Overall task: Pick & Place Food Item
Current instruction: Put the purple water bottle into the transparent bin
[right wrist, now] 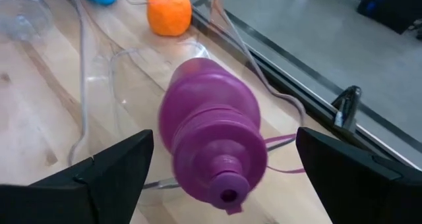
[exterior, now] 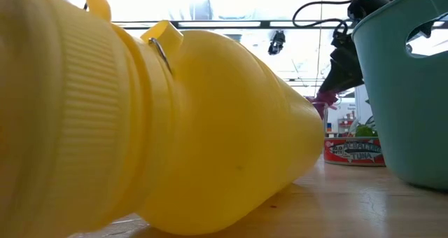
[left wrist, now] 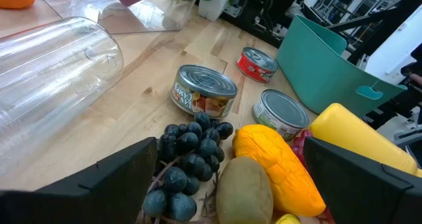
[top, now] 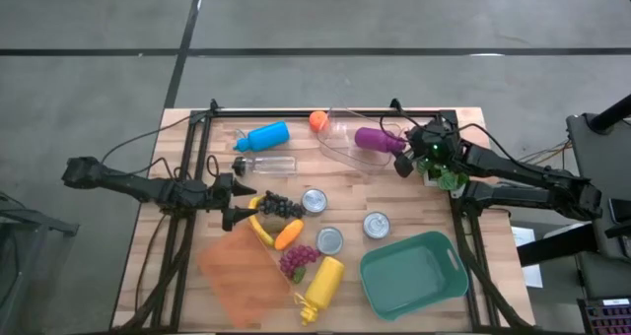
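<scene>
In the high view my left gripper (top: 240, 201) is open at the table's left middle, well above the table, just left of a bunch of dark grapes (top: 281, 206). In the left wrist view its fingers stand either side of the dark grapes (left wrist: 188, 161) and a brown kiwi (left wrist: 244, 190), next to an orange fruit (left wrist: 280, 168); all lie on the table. My right gripper (top: 402, 165) is open at the far right. It faces the cap end of a purple bottle (right wrist: 211, 141), which lies in a clear tray (top: 345, 143), and touches nothing.
Three tins (top: 314, 201) (top: 329, 240) (top: 377, 225), a teal bin (top: 412, 273), a yellow bottle (top: 323, 284), red grapes (top: 298, 261), a banana (top: 260, 229) and an orange board (top: 232, 271) fill the near half. An orange (top: 317, 119), a blue bottle (top: 262, 136) and a clear bottle (top: 266, 165) lie far.
</scene>
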{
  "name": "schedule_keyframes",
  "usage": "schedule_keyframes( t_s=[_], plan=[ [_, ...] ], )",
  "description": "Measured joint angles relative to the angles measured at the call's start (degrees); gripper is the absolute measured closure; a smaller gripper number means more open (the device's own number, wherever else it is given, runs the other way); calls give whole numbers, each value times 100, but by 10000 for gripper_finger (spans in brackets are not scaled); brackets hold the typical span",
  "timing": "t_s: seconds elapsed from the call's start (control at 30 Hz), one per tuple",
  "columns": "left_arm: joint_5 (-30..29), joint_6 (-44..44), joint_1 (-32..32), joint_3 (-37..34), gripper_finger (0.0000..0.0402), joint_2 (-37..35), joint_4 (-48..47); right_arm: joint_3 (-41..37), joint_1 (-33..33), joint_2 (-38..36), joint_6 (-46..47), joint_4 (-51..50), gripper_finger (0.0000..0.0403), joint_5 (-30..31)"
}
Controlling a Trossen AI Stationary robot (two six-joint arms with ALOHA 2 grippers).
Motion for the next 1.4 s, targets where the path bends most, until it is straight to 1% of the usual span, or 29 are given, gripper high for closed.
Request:
schedule_keyframes(
  t_s=[0.43, 0.53, 0.77, 1.1, 1.23, 1.4],
  plan=[
    [0, 0, 1, 0, 18, -1, 0, -158, -2, 4, 0, 181, 33, -58],
    [0, 0, 1, 0, 18, 1, 0, -202, -2, 9, 12, 180, 39, -49],
    [0, 0, 1, -1, 18, 1, 0, -256, -1, 7, -57, 450, 89, -46],
    [-1, 0, 0, -1, 18, 0, 0, -319, -2, 48, -147, 455, 158, -73],
    [-1, 0, 1, -2, 18, -1, 0, -331, -2, 48, -146, 461, 173, -73],
    [0, 0, 1, -2, 18, 1, 0, -331, 0, 48, -147, 459, 176, -62]
  ],
)
